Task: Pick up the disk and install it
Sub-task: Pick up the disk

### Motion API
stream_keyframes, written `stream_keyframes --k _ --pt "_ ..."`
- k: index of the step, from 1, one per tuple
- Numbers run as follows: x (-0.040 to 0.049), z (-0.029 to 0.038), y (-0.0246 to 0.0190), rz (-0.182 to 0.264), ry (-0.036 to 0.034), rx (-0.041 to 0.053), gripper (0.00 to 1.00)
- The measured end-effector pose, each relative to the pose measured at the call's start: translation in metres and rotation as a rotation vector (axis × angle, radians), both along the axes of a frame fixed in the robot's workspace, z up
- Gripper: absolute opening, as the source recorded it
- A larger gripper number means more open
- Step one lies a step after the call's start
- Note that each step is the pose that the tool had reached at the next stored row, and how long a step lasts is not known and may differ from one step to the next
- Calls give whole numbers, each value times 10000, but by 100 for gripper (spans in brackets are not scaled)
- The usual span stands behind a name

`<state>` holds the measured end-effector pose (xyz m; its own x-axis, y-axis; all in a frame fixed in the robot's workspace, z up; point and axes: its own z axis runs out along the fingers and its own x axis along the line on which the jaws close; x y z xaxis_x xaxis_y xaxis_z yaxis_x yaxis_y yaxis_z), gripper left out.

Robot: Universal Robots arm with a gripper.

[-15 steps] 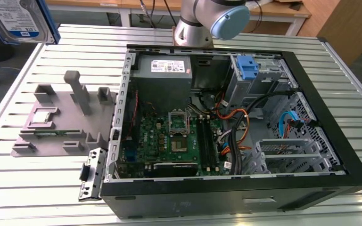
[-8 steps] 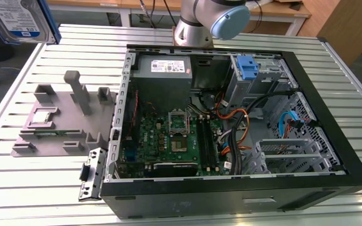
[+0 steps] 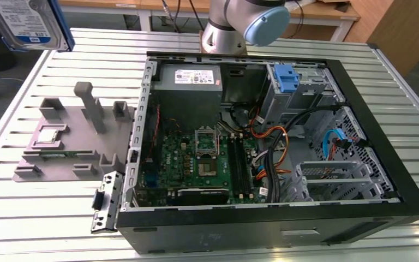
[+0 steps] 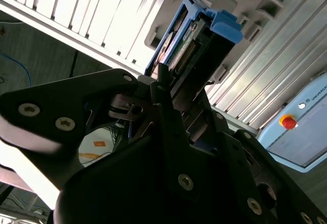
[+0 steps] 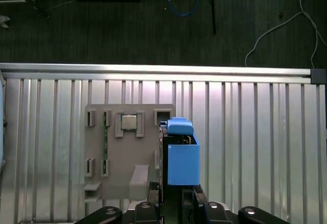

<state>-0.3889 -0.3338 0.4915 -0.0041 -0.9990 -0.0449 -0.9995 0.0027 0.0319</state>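
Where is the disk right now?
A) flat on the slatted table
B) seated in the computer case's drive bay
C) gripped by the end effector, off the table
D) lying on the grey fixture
C: in the first wrist view the end effector is clamped on the disk above the grey fixture, and the exterior view shows the disk aloft.

Silver disk (image 3: 29,21) with blue rails, grey slatted table (image 3: 42,232)
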Motion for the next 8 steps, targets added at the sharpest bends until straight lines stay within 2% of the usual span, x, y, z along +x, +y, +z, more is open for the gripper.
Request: stream_keyframes --k 8 --pt "34 0 0 0 1 -1 35"
